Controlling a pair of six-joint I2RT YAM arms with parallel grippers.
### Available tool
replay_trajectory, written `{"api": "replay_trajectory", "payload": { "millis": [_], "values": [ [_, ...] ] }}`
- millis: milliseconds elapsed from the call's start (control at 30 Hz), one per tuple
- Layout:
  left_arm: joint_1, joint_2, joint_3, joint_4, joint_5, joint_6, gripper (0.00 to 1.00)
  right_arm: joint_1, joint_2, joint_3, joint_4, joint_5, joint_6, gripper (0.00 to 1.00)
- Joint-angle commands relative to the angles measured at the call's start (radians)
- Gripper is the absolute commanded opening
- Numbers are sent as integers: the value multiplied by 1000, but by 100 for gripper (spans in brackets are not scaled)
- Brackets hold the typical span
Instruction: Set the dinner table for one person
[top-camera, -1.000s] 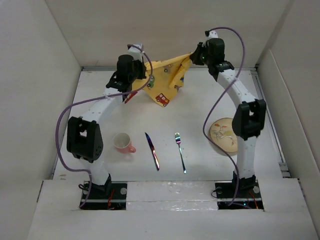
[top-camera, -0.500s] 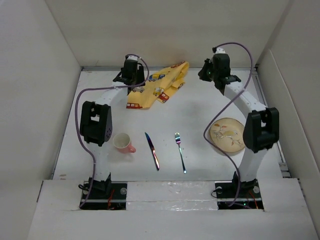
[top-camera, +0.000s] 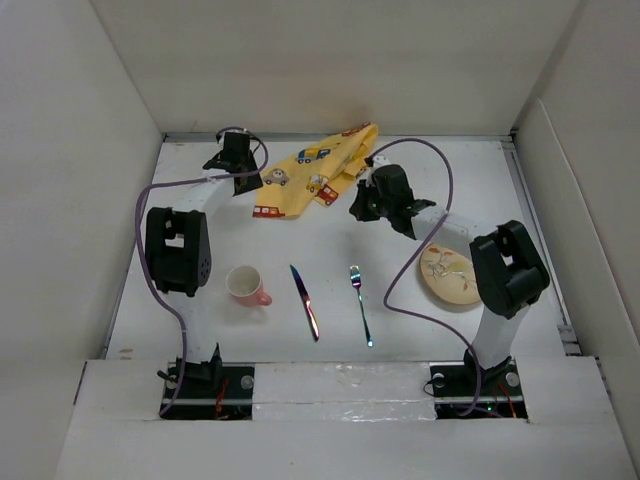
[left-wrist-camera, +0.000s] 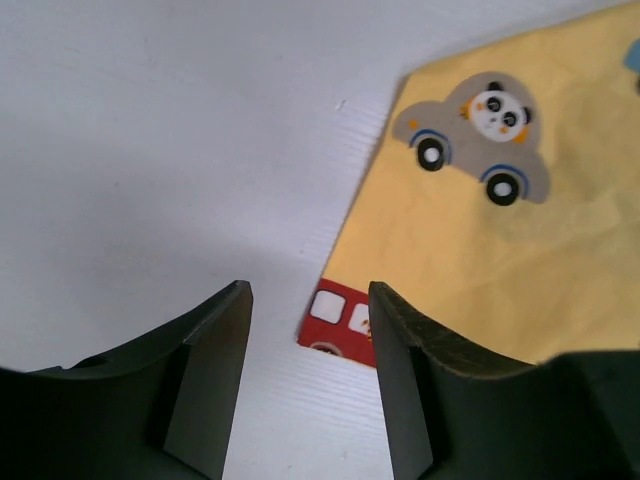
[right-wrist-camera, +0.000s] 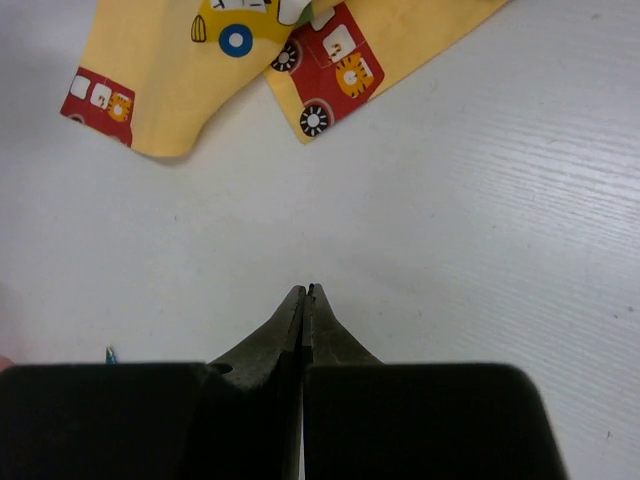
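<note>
The dinner table (top-camera: 400, 290) is a white tabletop. A yellow cloth mat (top-camera: 315, 170) printed with cartoon vehicles lies rumpled and partly folded at its back middle. My left gripper (top-camera: 244, 176) hovers just left of the mat's left corner. It is open and empty, and the wrist view shows the gripper (left-wrist-camera: 310, 300) over bare table beside the mat (left-wrist-camera: 500, 230). My right gripper (top-camera: 360, 207) is shut on nothing, low over the table just in front of the mat's right part. Its wrist view shows the closed gripper (right-wrist-camera: 306, 290) and the mat (right-wrist-camera: 200, 80) ahead.
A pink cup (top-camera: 245, 285), a knife (top-camera: 305, 302) and a fork (top-camera: 361, 305) lie in a row near the front. A patterned plate (top-camera: 452, 272) sits at the right, partly behind my right arm. Pale walls enclose the table.
A second ago both grippers held the mat up between them. It now lies on the table. The left gripper has opened and drawn left. The right has swung down toward the table's middle.
</note>
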Motion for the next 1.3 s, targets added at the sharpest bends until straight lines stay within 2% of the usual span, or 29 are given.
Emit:
{"api": "replay_trajectory", "payload": {
  "millis": [0,133,533,633,767,800,900,967,1100,1167,1267],
  "values": [
    [-1,20,2,-68,10,-26,48,23,-65,-10,103,5,-12,0],
    [-1,63,-1,-88,-38,-5,46,23,-76,-31,124,-5,-5,0],
    [-24,149,8,-120,5,26,39,-6,-71,-35,131,-23,-1,0],
    [-39,167,17,-133,-21,26,35,-15,-81,-39,132,-21,-1,0],
    [-39,159,-3,-131,-10,20,24,-24,-91,-47,135,-23,0,0],
    [-39,150,-7,-134,-10,20,24,-24,-96,-47,135,-21,0,0],
    [-39,132,-38,-136,-18,18,34,-34,-102,-53,144,-31,5,0],
    [-39,127,-58,-133,-10,20,33,-34,-110,-58,143,-37,6,0],
    [-39,121,-73,-133,-3,18,28,-34,-122,-71,155,-41,14,0],
    [-39,121,-80,-131,20,17,15,-43,-125,-73,157,-44,14,0],
    [-50,118,-87,-133,23,15,8,-43,-128,-79,161,-44,17,0]
  ]
}}
